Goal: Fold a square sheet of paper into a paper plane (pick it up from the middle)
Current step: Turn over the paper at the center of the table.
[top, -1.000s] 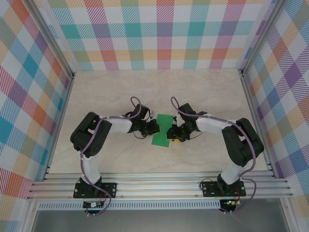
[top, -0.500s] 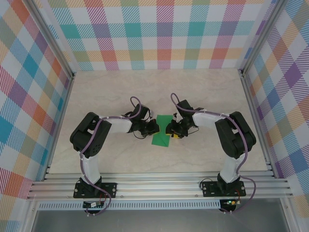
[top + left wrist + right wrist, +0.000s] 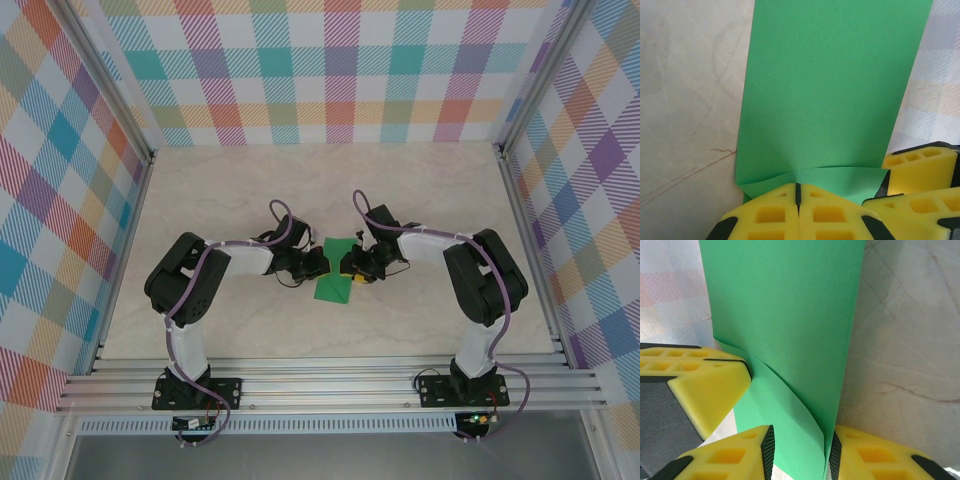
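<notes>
Pinching green sheet (image 3: 830,90) in left hand (image 3: 797,192), right hand (image 3: 800,440) straddling its fold

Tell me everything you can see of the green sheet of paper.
The green sheet of paper is plain, bright, matte and thin. It is already doubled into a two-layer strip with straight edges, and sits mid-table between the two arms. Near the middle of its length one layer curls away from the other. The left gripper, shut, seems to pinch one edge there. Beside it, the right gripper straddles the opposite edge with its fingers parted.
</notes>
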Controlling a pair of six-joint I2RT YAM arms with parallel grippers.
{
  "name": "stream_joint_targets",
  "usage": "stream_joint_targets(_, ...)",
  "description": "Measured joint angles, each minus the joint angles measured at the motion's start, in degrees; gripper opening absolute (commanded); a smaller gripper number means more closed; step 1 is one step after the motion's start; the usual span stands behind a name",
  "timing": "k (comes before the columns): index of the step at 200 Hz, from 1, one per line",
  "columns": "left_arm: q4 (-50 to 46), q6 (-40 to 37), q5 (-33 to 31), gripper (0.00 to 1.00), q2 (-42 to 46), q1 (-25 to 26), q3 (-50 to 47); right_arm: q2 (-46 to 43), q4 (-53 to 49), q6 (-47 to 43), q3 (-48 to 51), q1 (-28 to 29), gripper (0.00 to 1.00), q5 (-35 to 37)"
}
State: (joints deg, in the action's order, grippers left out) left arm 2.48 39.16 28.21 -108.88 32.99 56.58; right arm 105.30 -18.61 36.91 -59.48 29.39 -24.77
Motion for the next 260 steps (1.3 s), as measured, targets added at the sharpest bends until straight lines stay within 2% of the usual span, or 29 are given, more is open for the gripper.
stream_joint_targets(76,-0.66,0.44,-0.46,0.01,0.31,0.0,0.0,0.0,3.15,-0.28,1.49,0.0,0.24,-1.99)
stream_joint_targets(100,-0.74,0.66,-0.66,0.04,0.52,0.0,0.0,0.0,3.19,-0.35,1.7,0.0,0.14,-2.01)
stream_joint_targets(119,-0.83,1.44,-1.09,0.11,1.53,0.0,-0.11,-0.07,3.08,-0.9,1.7,0.0,0.08,-1.84)
stream_joint_targets(132,-0.79,2.05,-1.95,0.25,3.08,0.0,-0.5,-0.44,2.58,-1.51,1.7,0.0,0.05,-1.4)
stream_joint_targets(146,-0.94,2.73,-3.96,0.28,6.05,0.0,-1.66,-1.7,1.05,-2.05,1.57,0.0,0.04,-0.5)
stream_joint_targets(163,-2.08,3.28,-8.37,0.41,11.78,0.0,-3.87,-3.98,-3.19,-3.61,0.13,0.0,0.03,1.84)
stream_joint_targets(201,-5.62,5.31,-20.15,0.51,27.06,-0.28,-9.53,-10.27,-17.64,-8.39,-8.66,0.17,0.05,14.47)
stream_joint_targets(241,-10.54,8.15,-30.23,0.57,38.12,-1.77,-15.72,-12.15,-36.22,-10.62,-20.2,3.63,0.05,38.03)
stream_joint_targets(260,-13.14,9.99,-34.58,0.6,42.77,-2.38,-18.4,-10.19,-43.06,-10.16,-23.1,6.49,0.06,45.92)
